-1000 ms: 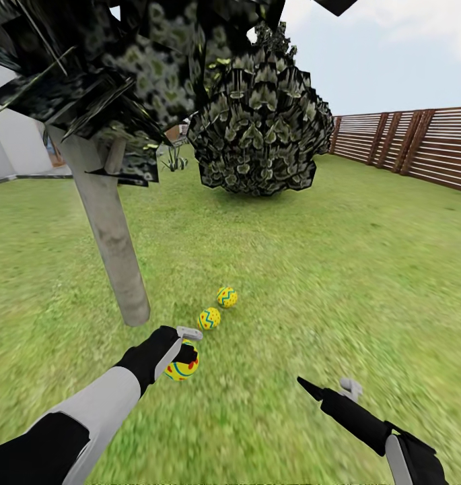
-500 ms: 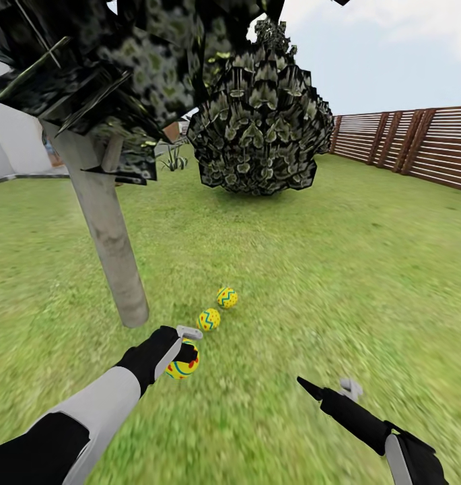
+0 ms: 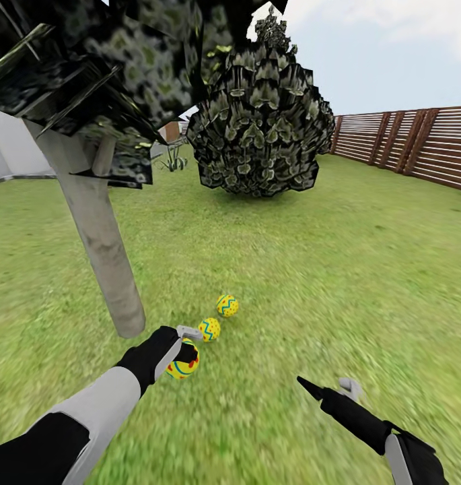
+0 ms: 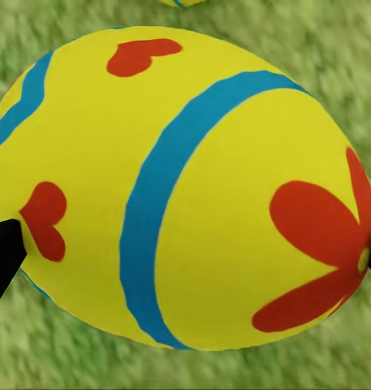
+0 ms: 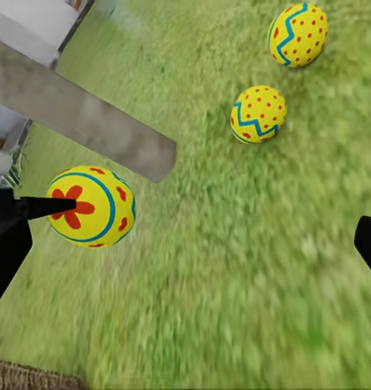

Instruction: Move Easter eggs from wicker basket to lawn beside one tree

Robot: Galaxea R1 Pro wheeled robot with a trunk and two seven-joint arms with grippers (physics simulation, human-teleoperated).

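easter eggs lie on the lawn [image 3: 311,269] near the foot of the pale grey tree [image 3: 99,242]: the two zigzag-painted ones rest on the grass to the right of the trunk base, the farther egg [image 3: 227,305] and the nearer egg [image 3: 209,329] just beside each other but apart. the third egg [image 3: 183,365], yellow with a blue band and a red flower, is gripped by the left hand [image 3: 185,349], whose fingers close on it from both sides; in the left wrist view this egg [image 4: 181,187] sits between the two dark fingertips [image 4: 2,252] with grass behind it, though whether it touches the ground cannot be told. the right hand [image 3: 328,389] hovers low over the grass well to the right of the eggs, its fingers spread wide with nothing between them. from the right wrist view the flower egg [image 5: 92,205] sits near the slanting trunk [image 5: 79,122], with the two dotted zigzag eggs [image 5: 258,114] and [image 5: 298,34] beyond it on the grass. farther back stand a dark, pale-speckled bush [image 3: 260,128] and a brown slatted fence [image 3: 405,141] along the right edge of the garden.
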